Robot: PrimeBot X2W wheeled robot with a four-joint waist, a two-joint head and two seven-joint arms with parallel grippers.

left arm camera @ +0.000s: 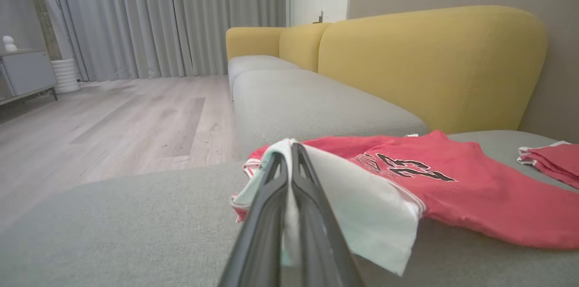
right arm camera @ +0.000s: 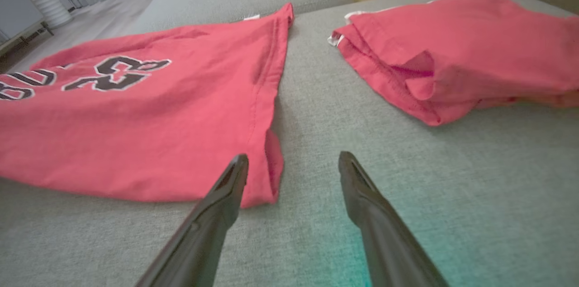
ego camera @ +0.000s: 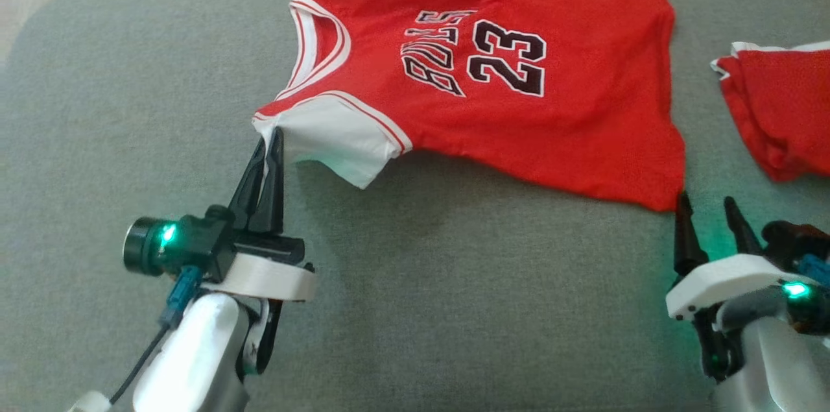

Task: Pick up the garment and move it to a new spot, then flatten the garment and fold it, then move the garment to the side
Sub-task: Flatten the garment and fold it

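garment [ego camera: 493, 113] lies spread on grey cushion [ego camera: 454, 289]; left gripper [ego camera: 275, 134] clamps its white sleeve [ego camera: 337, 139], right gripper [ego camera: 705, 201] gapes beside the hem corner [ego camera: 664, 194]. risk: a one-sided pull would bunch the cloth.

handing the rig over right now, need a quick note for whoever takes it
Left tool: shut on the jersey's white sleeve, lifting it slightly.
Right tool: open, holding nothing, at the jersey's near hem corner.
Jersey: spread number side up on the grey sofa cushion. A second red garment lies bunched to the right.
Done: jersey laid out, mostly flat.
Left: smooth the sleeve side, fold, move it aside.
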